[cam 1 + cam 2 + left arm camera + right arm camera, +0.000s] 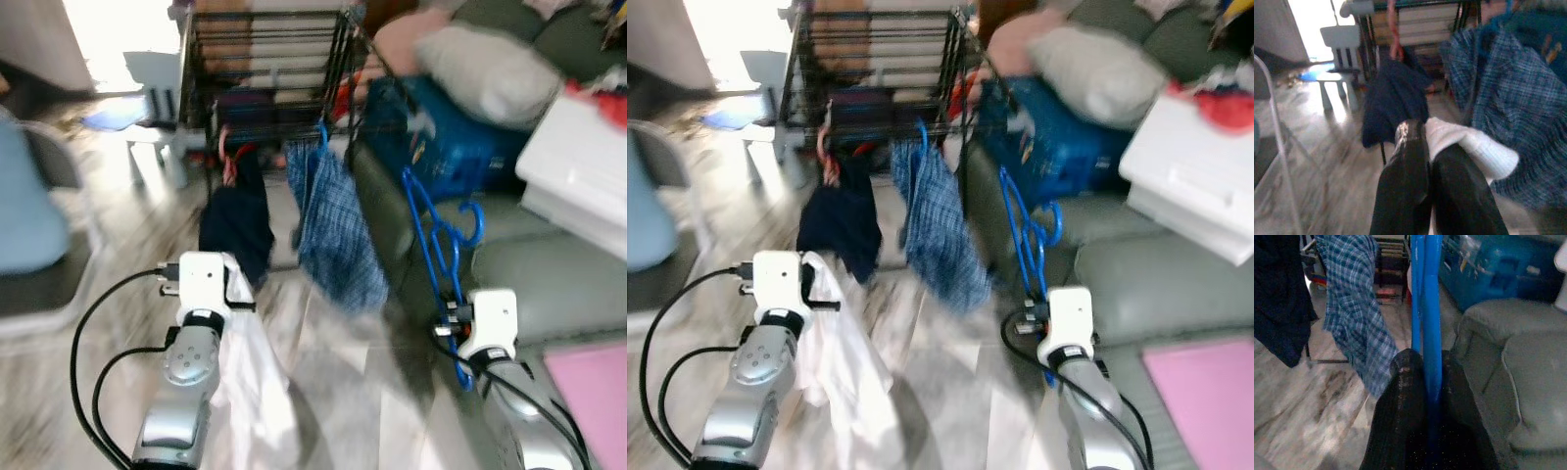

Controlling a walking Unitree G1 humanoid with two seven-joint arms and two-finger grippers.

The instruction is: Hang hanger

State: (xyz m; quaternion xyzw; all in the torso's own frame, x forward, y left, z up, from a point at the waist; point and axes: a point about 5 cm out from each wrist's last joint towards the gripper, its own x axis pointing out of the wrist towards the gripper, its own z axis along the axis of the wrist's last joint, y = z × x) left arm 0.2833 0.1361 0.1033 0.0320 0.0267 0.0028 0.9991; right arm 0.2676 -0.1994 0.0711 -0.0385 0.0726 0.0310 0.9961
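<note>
Open floor (127,245) lies between the black drying rack (269,69) and grey sofa (549,264), where the right tool (1432,377) clamps a slim blue hanger (436,235) upright near the sofa's edge, while the left tool (1425,147) pinches white cloth (250,392).

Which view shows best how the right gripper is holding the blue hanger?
The right wrist view: the blue hanger runs straight up from between the right gripper fingers, shut on it. The eye views are blurred; they show the whole hanger with its hook above the gripper, but not the grip itself.
</note>
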